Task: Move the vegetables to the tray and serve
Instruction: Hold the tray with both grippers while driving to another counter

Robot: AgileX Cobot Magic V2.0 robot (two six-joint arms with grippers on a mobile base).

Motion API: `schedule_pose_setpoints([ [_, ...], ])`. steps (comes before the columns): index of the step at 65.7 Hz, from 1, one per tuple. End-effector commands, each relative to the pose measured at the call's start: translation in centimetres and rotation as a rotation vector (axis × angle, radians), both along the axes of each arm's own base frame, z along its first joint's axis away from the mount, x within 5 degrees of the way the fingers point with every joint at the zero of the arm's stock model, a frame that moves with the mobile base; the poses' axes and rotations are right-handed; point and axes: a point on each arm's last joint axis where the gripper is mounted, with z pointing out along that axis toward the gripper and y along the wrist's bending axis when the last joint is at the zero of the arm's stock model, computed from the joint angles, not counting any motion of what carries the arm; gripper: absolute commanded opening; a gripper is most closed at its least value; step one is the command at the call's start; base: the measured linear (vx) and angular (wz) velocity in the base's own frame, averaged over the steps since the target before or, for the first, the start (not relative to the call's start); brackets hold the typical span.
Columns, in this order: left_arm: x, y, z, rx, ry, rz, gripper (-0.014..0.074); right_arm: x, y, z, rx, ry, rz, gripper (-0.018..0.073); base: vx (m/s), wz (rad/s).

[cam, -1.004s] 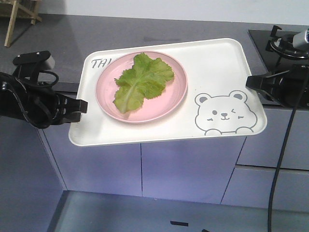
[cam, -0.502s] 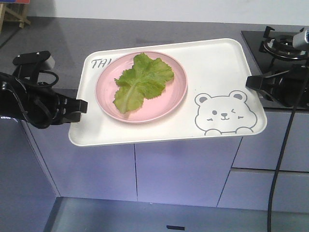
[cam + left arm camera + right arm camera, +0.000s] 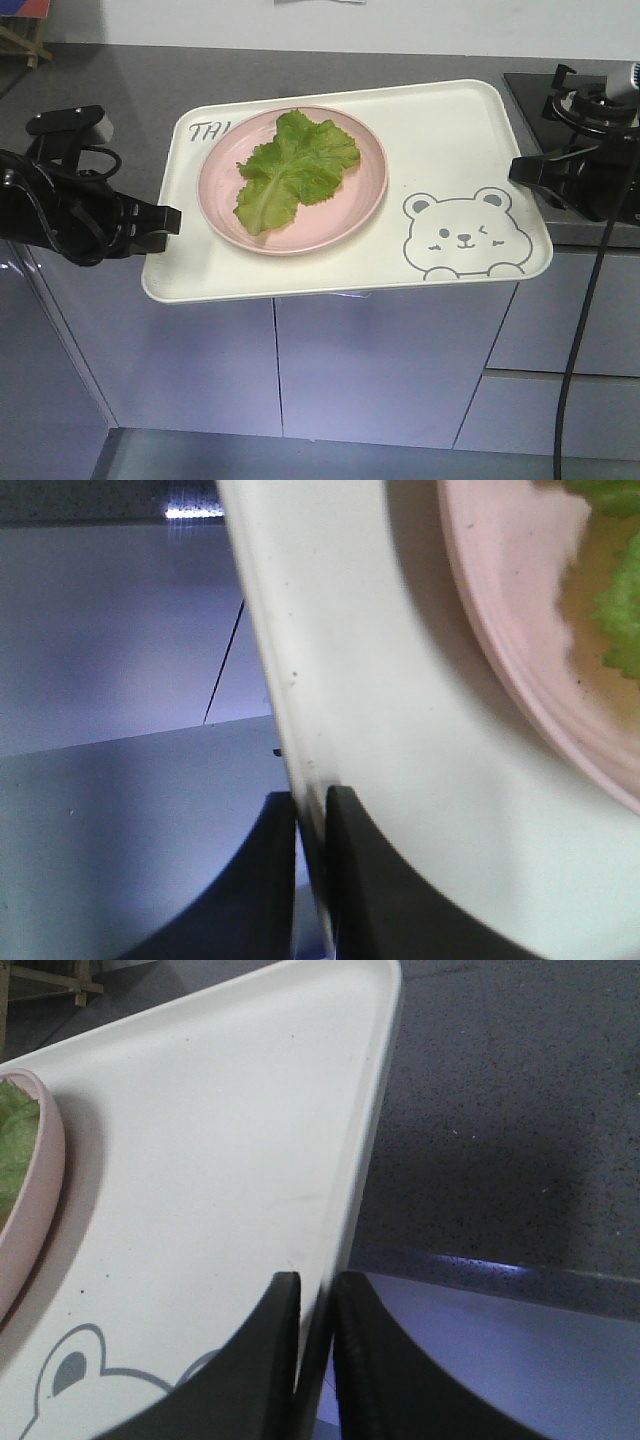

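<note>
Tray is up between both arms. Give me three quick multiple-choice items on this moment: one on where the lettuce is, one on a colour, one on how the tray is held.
1. On the tray, where does the lettuce leaf lie?
A. on the round plate
B. on the bare tray surface
C. hanging over the tray's edge

2. What colour is the plate?
A. blue
B. pink
C. grey

3. How is the tray held?
A. not held at all
B. gripped at one short edge only
C. pinched at both short edges

Answers:
1 A: the leaf lies wholly inside the plate's rim.
2 B: the plate shows pink against the cream tray.
3 C: the left pincer and the right pincer each close on the rim in their wrist views.
</note>
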Motion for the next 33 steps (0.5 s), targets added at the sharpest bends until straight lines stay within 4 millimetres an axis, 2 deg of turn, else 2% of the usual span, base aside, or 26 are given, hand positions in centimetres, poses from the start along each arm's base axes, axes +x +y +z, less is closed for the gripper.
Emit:
schedule_pose_setpoints([
  [1,-0.59,-0.87,2.73,-0.076,-0.103,-0.020,-0.0006,-0.78,0.83,2.15,0.029,-0.060,0.068,0.0078,0.14,0.00],
  [33,-0.59,-0.87,2.73,-0.076,-0.103,-0.020,-0.0006,-0.78,0.83,2.15,0.029,-0.060,0.069,0.0078,0.15,-0.03],
])
